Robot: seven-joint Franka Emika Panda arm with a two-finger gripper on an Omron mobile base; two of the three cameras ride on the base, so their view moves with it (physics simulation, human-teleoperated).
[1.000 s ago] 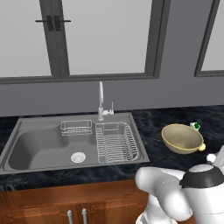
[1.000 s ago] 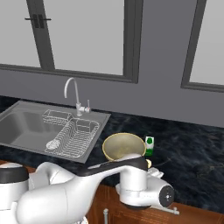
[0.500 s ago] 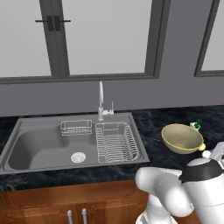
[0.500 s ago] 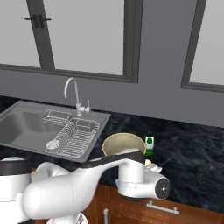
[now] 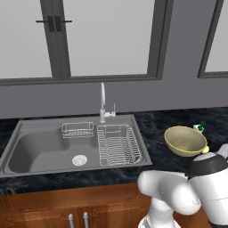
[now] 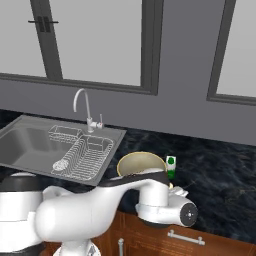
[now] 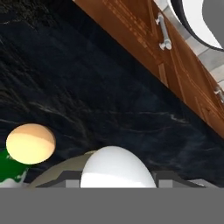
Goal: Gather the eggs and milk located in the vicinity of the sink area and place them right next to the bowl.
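We see a kitchen counter of dark marble (image 5: pixel 147 129) with the steel sink (image 5: pixel 40 147) at 9 o'clock of the left base view and the tan bowl (image 5: pixel 185 140) at 3 o'clock. The milk (image 6: pixel 171 166), with its green cap, stands touching or just beside the bowl's far rim, so we judge that part done. In the hand view, a tan egg (image 7: pixel 30 143) lies on the counter at 8 o'clock, just beside the bowl rim and the carton, so it looks placed too. A white egg (image 7: pixel 114 168) sits at 6 o'clock, right against the camera, where the gripper's tips are; we judge it is being carried, but we cannot tell whether the jaws are clamped on it, though the fingertips show on both sides of it. What seems left is setting this 2nd egg down beside the bowl. We spot no more eggs in the sink.
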